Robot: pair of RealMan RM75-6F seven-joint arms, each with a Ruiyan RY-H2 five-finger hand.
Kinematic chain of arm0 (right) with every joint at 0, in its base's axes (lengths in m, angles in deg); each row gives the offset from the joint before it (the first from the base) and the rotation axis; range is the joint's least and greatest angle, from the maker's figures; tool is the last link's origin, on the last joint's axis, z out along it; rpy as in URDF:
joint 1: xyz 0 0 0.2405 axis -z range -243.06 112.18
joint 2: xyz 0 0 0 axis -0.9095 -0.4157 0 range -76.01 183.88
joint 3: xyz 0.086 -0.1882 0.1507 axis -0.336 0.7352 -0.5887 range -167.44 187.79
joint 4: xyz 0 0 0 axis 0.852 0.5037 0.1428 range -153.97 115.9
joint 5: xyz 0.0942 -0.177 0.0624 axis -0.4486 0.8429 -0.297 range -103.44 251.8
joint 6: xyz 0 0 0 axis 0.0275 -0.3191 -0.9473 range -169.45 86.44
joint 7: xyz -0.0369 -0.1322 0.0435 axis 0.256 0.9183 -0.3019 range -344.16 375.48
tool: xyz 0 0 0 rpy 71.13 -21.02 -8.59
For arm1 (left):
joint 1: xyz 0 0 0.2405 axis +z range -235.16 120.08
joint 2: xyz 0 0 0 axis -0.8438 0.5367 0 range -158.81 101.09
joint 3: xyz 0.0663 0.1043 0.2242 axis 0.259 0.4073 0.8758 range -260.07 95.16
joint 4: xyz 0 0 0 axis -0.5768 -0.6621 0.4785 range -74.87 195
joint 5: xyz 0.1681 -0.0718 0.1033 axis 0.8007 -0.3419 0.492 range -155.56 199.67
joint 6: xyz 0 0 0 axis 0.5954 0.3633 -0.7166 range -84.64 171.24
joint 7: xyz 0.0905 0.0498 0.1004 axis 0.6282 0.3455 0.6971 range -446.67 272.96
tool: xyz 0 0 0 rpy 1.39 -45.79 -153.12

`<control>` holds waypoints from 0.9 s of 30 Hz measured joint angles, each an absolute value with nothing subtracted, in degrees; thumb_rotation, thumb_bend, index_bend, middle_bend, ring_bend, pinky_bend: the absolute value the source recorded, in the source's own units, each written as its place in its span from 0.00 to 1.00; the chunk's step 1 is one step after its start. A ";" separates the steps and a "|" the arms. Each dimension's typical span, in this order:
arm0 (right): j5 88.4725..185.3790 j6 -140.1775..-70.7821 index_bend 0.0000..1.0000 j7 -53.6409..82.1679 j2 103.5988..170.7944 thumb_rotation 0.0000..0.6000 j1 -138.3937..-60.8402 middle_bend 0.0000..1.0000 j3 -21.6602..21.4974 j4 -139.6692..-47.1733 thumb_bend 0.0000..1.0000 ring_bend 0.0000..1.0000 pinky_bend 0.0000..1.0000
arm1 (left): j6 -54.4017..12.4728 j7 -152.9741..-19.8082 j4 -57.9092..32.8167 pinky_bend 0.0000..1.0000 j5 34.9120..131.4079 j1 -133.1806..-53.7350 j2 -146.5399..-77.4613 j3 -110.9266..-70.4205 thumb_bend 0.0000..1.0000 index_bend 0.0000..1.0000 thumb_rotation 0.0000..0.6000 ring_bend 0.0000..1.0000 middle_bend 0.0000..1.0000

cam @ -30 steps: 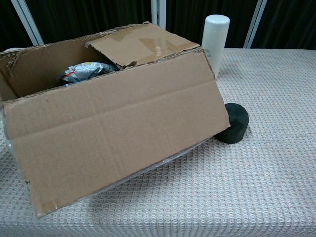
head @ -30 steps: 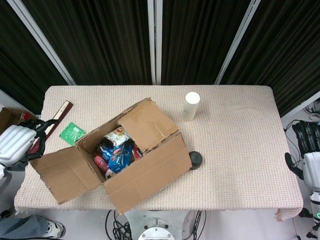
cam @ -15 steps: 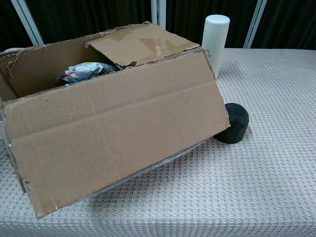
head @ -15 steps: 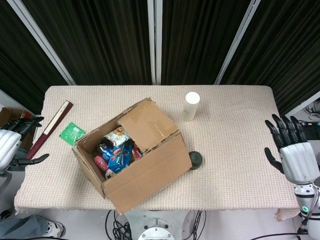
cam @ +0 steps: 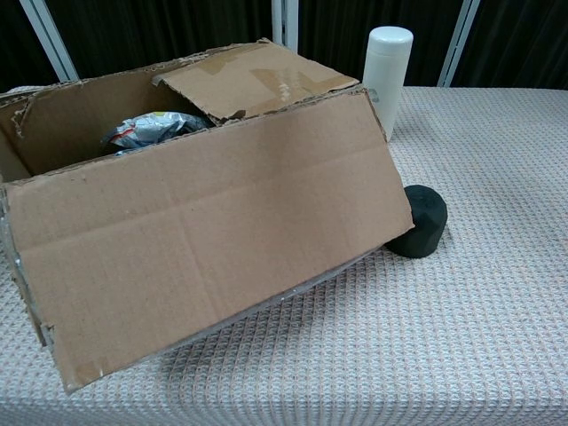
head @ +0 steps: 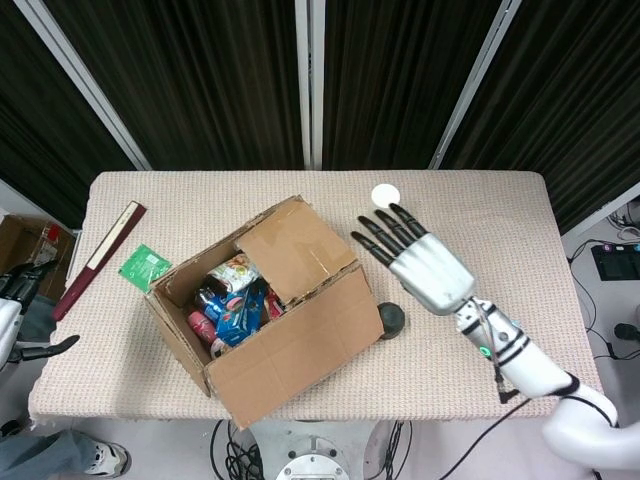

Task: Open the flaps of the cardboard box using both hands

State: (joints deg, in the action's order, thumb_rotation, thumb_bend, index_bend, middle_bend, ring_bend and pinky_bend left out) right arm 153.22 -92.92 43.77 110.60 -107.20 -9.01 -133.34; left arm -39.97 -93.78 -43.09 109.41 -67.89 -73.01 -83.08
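Observation:
The cardboard box (head: pixel 285 345) sits tilted near the table's front edge, with snack packets (head: pixel 232 300) showing inside. One flap (head: pixel 296 245) still lies folded over its right half; the chest view shows that flap (cam: pixel 257 78) above the box's wide front wall (cam: pixel 204 240). My right hand (head: pixel 418 262) hovers to the right of the box with its fingers spread toward the flap, touching nothing. My left hand (head: pixel 18 312) shows only partly at the far left edge, off the table, fingers apart and empty. Neither hand appears in the chest view.
A white bottle (head: pixel 383 194) stands behind my right hand, also in the chest view (cam: pixel 389 71). A black round object (head: pixel 392 318) lies against the box's right corner. A green packet (head: pixel 146 267) and a long dark-red bar (head: pixel 100 258) lie on the left.
My right hand has swung in from the table's right edge to just right of the box. My left hand let go of the left flap and drew back; that flap no longer lies spread out.

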 measured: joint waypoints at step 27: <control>110.75 -88.42 0.26 66.79 134.43 1.00 -142.85 0.13 -0.33 -122.21 0.95 0.00 0.00 | -44.46 -96.64 -38.14 0.23 108.10 -62.34 -75.94 -83.44 0.09 0.09 0.71 0.12 0.17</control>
